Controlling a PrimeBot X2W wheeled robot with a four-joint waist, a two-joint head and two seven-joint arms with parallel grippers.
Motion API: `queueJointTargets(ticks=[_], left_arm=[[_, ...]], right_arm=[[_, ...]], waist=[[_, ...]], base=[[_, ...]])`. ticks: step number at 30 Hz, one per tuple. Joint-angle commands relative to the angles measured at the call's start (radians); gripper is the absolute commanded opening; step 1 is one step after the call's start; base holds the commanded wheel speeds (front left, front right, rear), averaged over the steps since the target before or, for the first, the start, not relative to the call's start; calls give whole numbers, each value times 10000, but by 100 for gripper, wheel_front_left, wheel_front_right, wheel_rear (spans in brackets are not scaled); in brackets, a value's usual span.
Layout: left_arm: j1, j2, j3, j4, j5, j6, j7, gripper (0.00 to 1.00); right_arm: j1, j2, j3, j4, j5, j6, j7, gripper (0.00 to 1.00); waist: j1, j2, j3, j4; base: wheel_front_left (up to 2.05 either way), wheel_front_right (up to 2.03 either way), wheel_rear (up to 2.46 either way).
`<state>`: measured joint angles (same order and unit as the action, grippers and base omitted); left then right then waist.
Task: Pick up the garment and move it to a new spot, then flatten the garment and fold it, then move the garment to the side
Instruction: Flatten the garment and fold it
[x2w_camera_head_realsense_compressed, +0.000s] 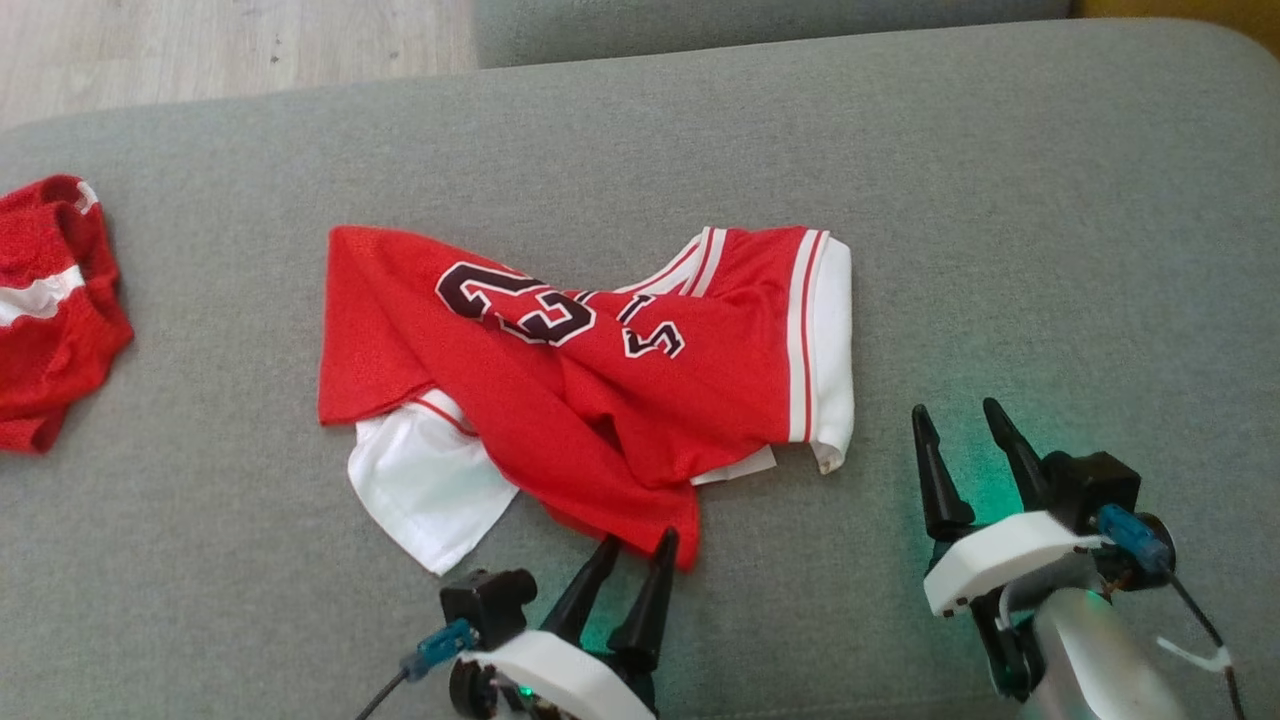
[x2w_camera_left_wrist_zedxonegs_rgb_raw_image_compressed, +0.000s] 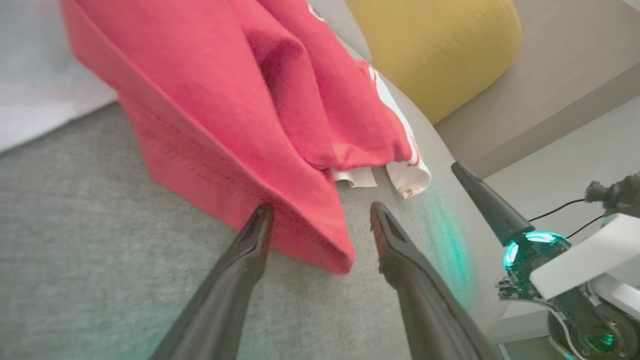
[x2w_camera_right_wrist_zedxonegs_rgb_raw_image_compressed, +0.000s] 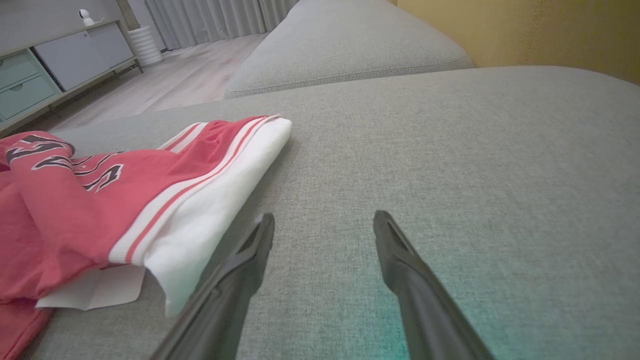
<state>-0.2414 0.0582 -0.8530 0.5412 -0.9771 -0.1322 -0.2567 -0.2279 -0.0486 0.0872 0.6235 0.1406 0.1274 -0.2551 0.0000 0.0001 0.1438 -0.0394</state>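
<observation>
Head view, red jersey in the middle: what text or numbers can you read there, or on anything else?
"23": black, white-edged digits on the red jersey, sideways in the head view.
Black letters beside the number: cut by folds, not readable as a word.
Second red garment at left: no text visible.

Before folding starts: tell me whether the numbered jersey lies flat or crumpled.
Crumpled. The numbered jersey lies bunched on the grey cushion, red folds overlapping, white fabric poking out beneath.
</observation>
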Motion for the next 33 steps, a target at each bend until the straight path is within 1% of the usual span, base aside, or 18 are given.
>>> queueJointTargets(ticks=[1,3,4,5,6,7,12,16,20,24,27,31,33], left_arm=[[-341,91,154,-146,-19,16,-51,100],[-411,86,61,9,-49,16,-51,100],[-449,81,19,106,-79,16,-51,92],[-484,73,43,186,-133,16,-51,50],[-512,62,98,261,-195,16,-51,39],[-544,52,125,323,-238,16,-51,0],[-627,48,200,349,-417,16,-51,0],[-550,245,984,80,-447,16,-51,0],[-433,597,1759,-424,-122,16,-51,0],[-440,1154,2071,-927,171,16,-51,0],[-708,1756,2168,-1144,325,16,-51,0],[-1413,2670,2625,-1148,586,16,-51,0],[-1773,3031,2912,-1048,699,16,-51,0]], right_arm=[[-90,-16,191,-246,0,33,-67,100],[-116,-16,208,-250,-2,33,-67,100],[-130,-16,214,-251,-2,33,-67,100],[-145,-16,214,-258,-8,33,-67,100],[-156,-16,211,-263,-9,33,-67,100],[-165,-16,205,-267,-7,33,-67,100],[-138,-16,84,-320,12,33,-67,100],[-41,-16,-42,-368,112,33,-67,100],[82,-16,-34,-385,316,33,-67,100],[154,-16,129,-379,586,33,-67,100],[142,-16,249,-376,725,33,-67,100],[107,-16,350,-353,773,33,-67,100],[70,-16,401,-335,778,33,-67,100]], waist=[[0,-1,19,-2],[0,-1,62,-18],[0,-1,82,-24],[0,-1,107,-28],[0,-1,119,-35],[0,-1,135,-42],[0,-1,118,37],[0,-1,-14,333],[0,-1,-257,793],[0,-1,-495,1233],[0,-1,-588,1476],[0,-1,-624,1612],[0,-1,-618,1605]], base=[[0,0,0],[0,0,0],[0,0,0],[0,0,0],[0,0,0],[0,0,0],[0,0,0],[0,0,0],[0,0,0],[0,0,0],[0,0,0],[0,0,0],[0,0,0]])
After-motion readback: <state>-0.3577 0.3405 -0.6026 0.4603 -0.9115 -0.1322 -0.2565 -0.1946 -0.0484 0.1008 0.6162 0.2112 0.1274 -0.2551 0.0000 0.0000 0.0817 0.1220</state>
